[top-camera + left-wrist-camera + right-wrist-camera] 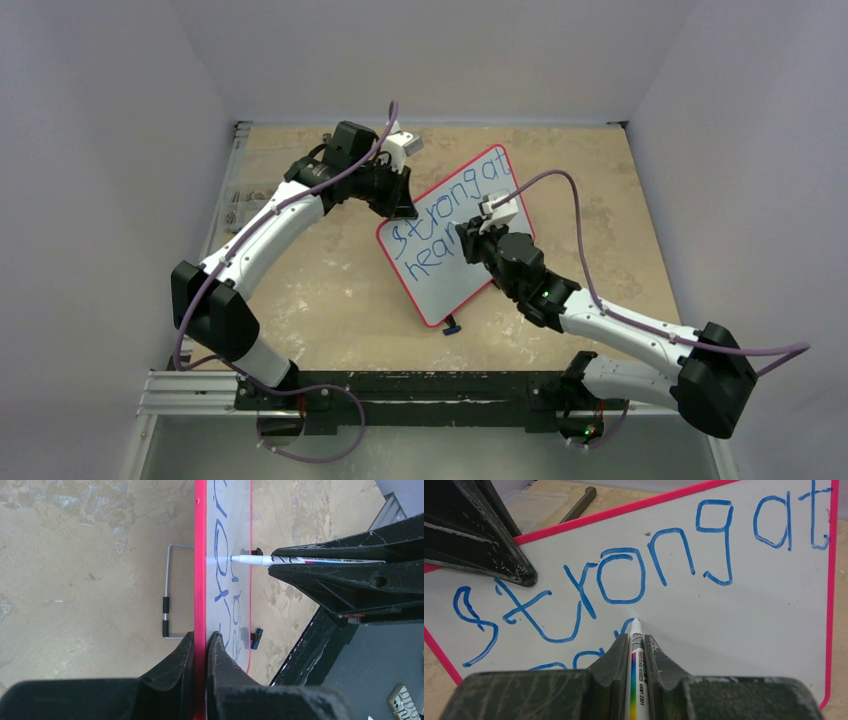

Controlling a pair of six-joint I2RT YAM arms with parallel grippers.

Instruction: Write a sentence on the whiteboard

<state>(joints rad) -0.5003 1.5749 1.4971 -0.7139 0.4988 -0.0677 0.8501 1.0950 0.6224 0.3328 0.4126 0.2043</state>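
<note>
The whiteboard [445, 290], pink-framed, stands tilted at the table's middle. My left gripper [400, 205] is shut on its upper left frame edge [200, 580], one finger on each side of it. My right gripper [470, 240] is shut on a white marker [637, 655] with a rainbow stripe. The marker's tip touches the board surface [749, 605] below the "o". The sentence [624, 575], in blue, reads "strong at" on the first line. A second line [425, 258] begins "hea" and ends in the stroke at the tip. In the left wrist view the marker [300, 560] meets the board [235, 525] from the right.
A wire stand [167, 590] props the board from behind. Two small feet [256, 638] sit at its lower edge, one showing at the near corner [452, 327]. A clear tray [235, 205] of small parts lies at the table's left edge. Walls close in on three sides.
</note>
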